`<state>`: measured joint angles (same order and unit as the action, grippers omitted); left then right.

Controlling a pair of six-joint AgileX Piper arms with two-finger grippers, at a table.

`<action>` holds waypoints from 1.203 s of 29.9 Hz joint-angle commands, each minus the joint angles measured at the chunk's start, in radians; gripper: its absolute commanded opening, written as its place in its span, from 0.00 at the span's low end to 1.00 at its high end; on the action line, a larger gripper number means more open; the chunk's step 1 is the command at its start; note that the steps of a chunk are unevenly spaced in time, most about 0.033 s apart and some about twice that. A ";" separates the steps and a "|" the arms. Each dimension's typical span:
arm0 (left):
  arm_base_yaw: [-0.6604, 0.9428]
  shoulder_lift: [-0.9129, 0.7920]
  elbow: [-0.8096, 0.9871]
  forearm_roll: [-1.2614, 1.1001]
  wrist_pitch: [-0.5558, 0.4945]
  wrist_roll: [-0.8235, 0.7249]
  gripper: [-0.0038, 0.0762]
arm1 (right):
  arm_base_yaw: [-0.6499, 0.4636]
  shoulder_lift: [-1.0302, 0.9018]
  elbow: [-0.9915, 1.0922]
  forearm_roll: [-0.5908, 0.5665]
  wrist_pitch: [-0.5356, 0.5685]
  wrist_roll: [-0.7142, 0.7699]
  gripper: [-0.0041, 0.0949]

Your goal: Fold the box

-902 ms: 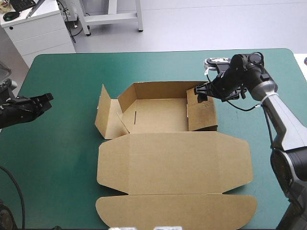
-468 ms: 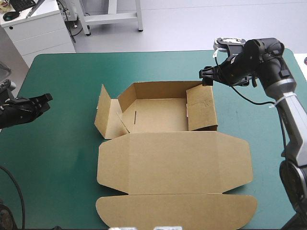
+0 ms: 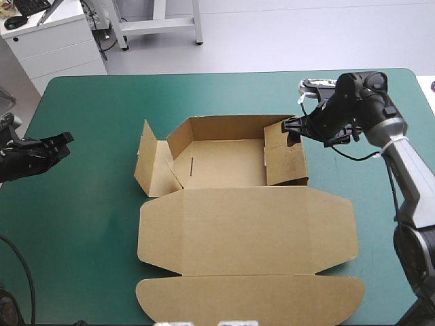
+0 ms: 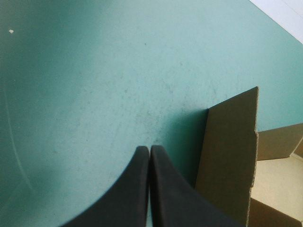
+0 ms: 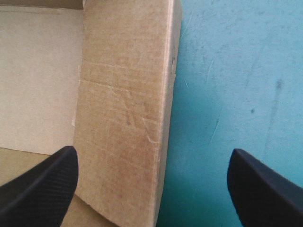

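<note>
The right gripper (image 3: 291,129) stands wide open and holds nothing. In its own wrist view the two black fingers (image 5: 40,182) sit far apart, and the gap (image 5: 152,156) straddles the top edge of the box's right wall (image 5: 125,109), one finger over the inside of the tray and the other over the teal-green cover (image 5: 236,71). From the high view the gripper sits at the far right corner of the box (image 3: 234,204), at the upper edge of that wall. Whether a finger touches the board cannot be told from either view.

The left gripper (image 3: 61,142) is closed on nothing, its fingers pressed together into one pointed arch (image 4: 149,149). It hangs near the table's left edge, well apart from the box, pointing toward the left flap (image 4: 229,151).

The box lies in the middle of the table as an open tray. The far wall (image 3: 224,125) is raised, the right wall (image 3: 285,159) is up and leaning inward, and the left flap (image 3: 146,163) stands splayed outward. The lid (image 3: 245,231) lies flat toward the near edge, its rounded tab (image 3: 248,299) close to that edge.

The right wrist view shows only the right wall, a strip of the tray floor and some cover; the fingers are cut off at the picture's corners. The left wrist view catches just the left flap and a corner of the tray's inside. The left arm is cut off at the high view's edge.
</note>
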<state>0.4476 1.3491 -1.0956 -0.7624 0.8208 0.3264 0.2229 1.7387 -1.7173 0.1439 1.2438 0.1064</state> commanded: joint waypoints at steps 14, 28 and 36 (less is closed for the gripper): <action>0.001 -0.035 -0.025 -0.042 -0.041 -0.009 0.04 | 0.000 0.150 -0.021 0.056 0.009 -0.005 0.84; 0.001 -0.035 -0.025 -0.003 -0.043 -0.031 0.04 | 0.000 0.142 -0.021 0.055 0.009 -0.010 0.04; 0.001 -0.035 -0.025 0.008 -0.045 -0.027 0.04 | -0.003 0.010 -0.034 0.008 0.009 -0.053 0.04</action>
<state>0.4476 1.3491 -1.0956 -0.7193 0.8060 0.3081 0.2263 1.8802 -1.7129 0.1394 1.2278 0.0783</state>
